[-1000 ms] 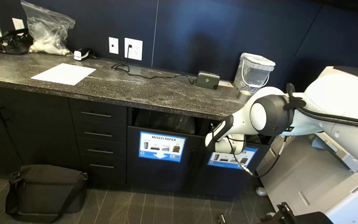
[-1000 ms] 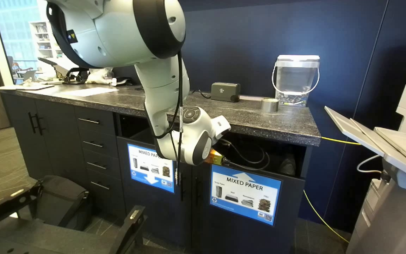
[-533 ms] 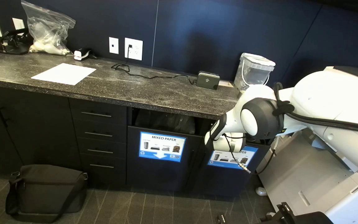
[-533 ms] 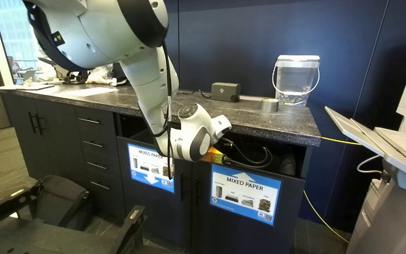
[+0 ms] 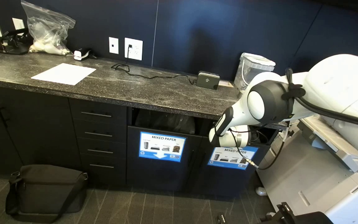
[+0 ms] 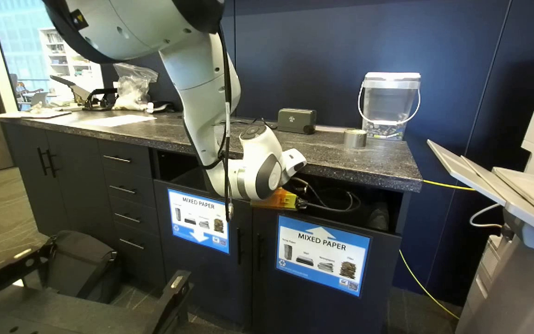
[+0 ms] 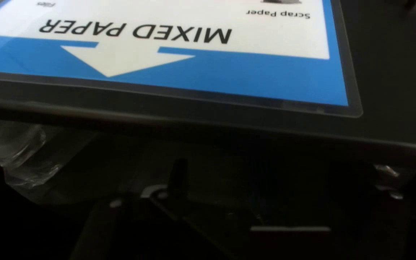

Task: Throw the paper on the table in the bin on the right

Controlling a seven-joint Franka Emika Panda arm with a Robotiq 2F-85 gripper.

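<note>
The bin is the black compartment with the wide blue-and-white label; its front also shows in an exterior view and upside down in the wrist view. My hand, with a yellow-orange part, points down into the bin's opening under the counter. In the wrist view my gripper has its dark fingers wide apart, inside the front edge, with nothing seen between them, though it is very dark there. The paper is not visible in the bin in any view. The table has a dark grey stone top above the bin.
The counter edge overhangs the opening close to my wrist. A twin compartment stands beside the bin. On the counter are a flat white sheet, a small dark box, a metal tin and a clear bucket.
The arm's upper links swung and have risen. The hand has moved a little to the right, staying at the bin's opening. Objects on the counter have not moved.
</note>
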